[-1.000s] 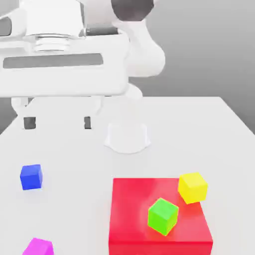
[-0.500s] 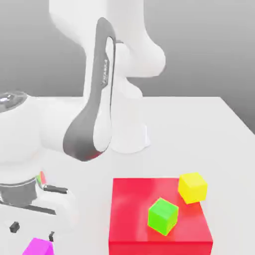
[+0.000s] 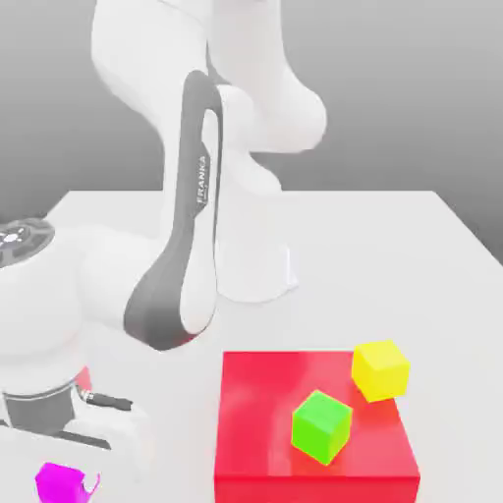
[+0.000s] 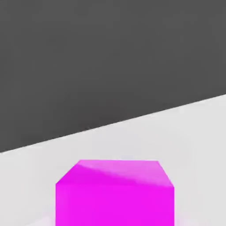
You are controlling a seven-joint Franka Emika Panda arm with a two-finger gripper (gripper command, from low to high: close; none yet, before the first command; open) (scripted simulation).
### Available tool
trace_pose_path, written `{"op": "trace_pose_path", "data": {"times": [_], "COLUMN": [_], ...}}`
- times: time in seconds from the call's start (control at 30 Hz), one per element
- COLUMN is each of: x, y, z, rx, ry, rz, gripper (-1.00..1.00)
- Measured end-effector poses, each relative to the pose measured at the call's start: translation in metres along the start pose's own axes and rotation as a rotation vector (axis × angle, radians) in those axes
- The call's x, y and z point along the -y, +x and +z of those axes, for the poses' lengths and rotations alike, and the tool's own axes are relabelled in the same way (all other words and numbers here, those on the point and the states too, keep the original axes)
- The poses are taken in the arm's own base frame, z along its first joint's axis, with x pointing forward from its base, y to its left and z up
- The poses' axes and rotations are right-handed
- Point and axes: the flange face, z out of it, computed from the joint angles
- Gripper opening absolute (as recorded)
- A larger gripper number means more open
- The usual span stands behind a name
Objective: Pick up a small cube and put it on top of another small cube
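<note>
Grip comes first: my gripper (image 3: 67, 479) sits low at the near corner of the white worktop (image 3: 393, 246), at the exterior view's left, and it is clenched on the small glossy magenta-pink cube (image 3: 61, 482). The hand view has that cube (image 4: 114, 194) close beneath the camera and centred, which I judge a good sign that the hold is square rather than on a corner.

To do this step well, I would lift straight up before travelling anywhere, so the cube does not drag on the worktop or twist in my hold. I cannot see the small blue cube it should go on; my own white arm (image 3: 187, 246) covers much of that side of the worktop, so I would get height first and find the target from above.

Beside me, at the exterior view's right, stands a big flat red block (image 3: 265, 432) with a small green cube (image 3: 321, 426) and a small yellow cube (image 3: 380, 369) resting on it. Neither is my target, and I would route the carry well apart from them.

When setting down, I would line the faces up, lower gently until they touch, and only then let go.
</note>
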Motion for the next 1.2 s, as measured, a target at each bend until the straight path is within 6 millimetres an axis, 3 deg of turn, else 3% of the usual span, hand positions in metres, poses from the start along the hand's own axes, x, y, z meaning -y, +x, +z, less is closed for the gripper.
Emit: {"op": "trace_pose_path", "data": {"times": [0.17, 0.33, 0.5, 0.63, 0.8, 1.2], "x": [-0.067, -0.136, -0.204, -0.238, -0.262, -0.257], "y": [0.013, 0.011, -0.003, -0.026, -0.054, -0.052], "z": [-0.036, -0.059, -0.066, -0.060, -0.043, -0.012], "rx": [-0.052, -0.068, -0.051, -0.022, 0.018, 0.019], "ry": [-0.047, -0.073, -0.069, -0.040, 0.019, 0.045], "rz": [-0.070, -0.133, -0.185, -0.263, -0.354, -0.372], "gripper": [-1.00, -1.00, -1.00, -1.00, -1.00, -1.00]}}
